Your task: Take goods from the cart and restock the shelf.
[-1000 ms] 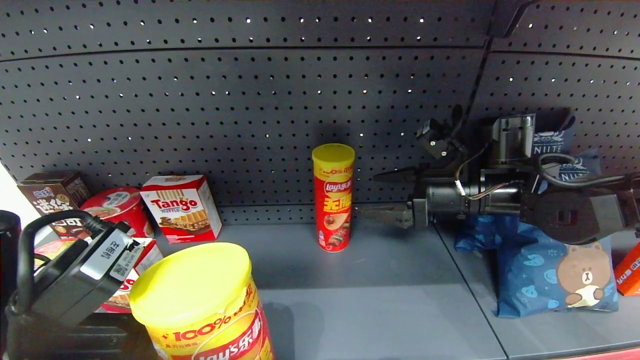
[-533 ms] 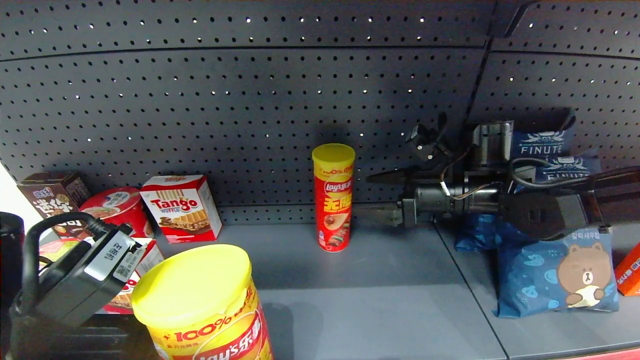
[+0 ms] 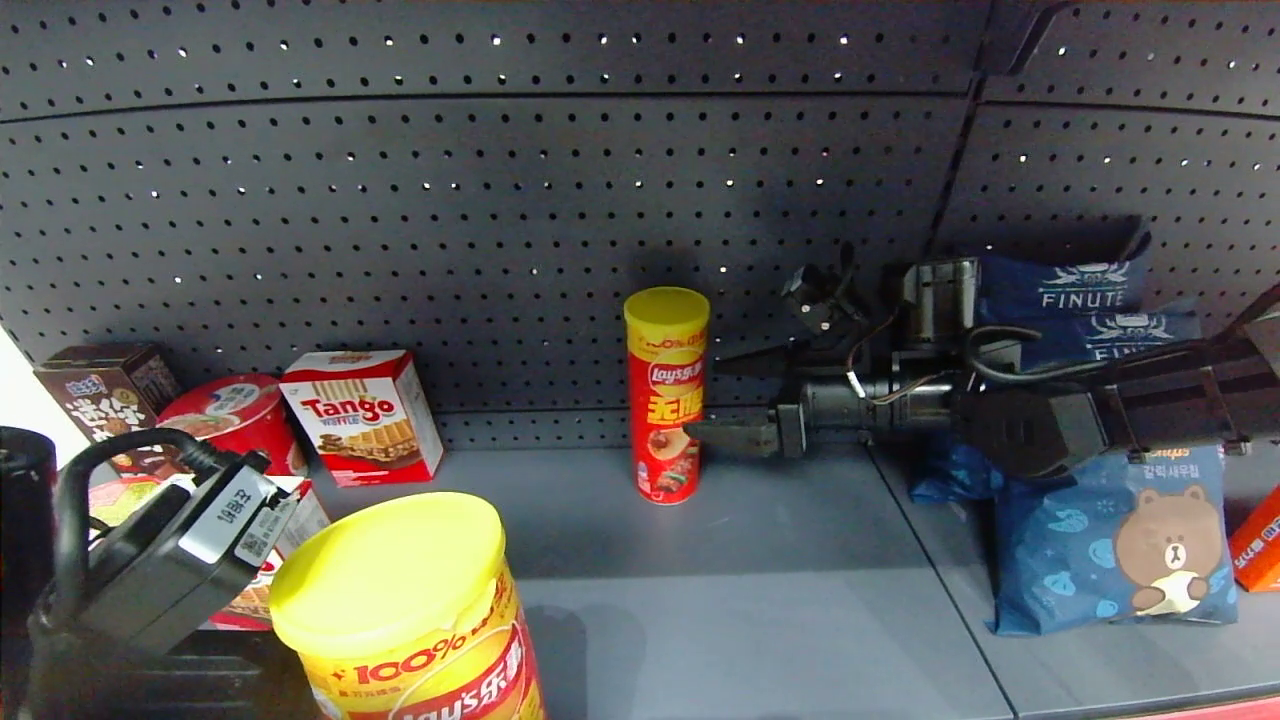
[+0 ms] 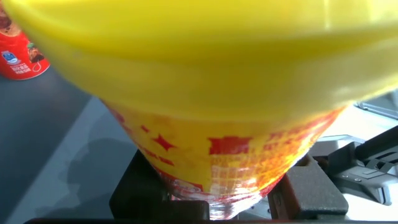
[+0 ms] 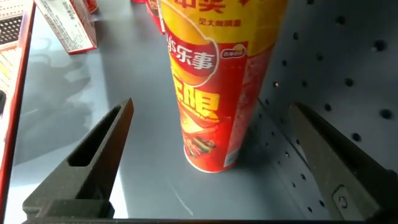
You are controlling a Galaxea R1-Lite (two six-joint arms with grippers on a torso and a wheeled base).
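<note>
A tall red chips can (image 3: 667, 395) with a yellow lid stands upright at the back of the grey shelf (image 3: 760, 600). My right gripper (image 3: 708, 398) comes in level from the right, open, its fingertips just beside the can. In the right wrist view the can (image 5: 214, 81) stands between and slightly beyond the two spread fingers (image 5: 93, 168) of the right gripper (image 5: 211, 106). A second chips can (image 3: 410, 610) with a yellow lid is held at the lower left. My left gripper (image 4: 227, 199) is shut on that can (image 4: 217, 124).
A wafer box (image 3: 362, 415), a red bowl (image 3: 225, 410) and a brown box (image 3: 105, 390) stand at the shelf's left. Blue bags (image 3: 1100, 530) and an orange box (image 3: 1262, 540) lie at the right. The pegboard wall (image 3: 500, 200) closes the back. Bare shelf lies in front of the tall can.
My right arm has moved left along the shelf, bringing its open fingers up to the tall can. The held can has barely shifted.
</note>
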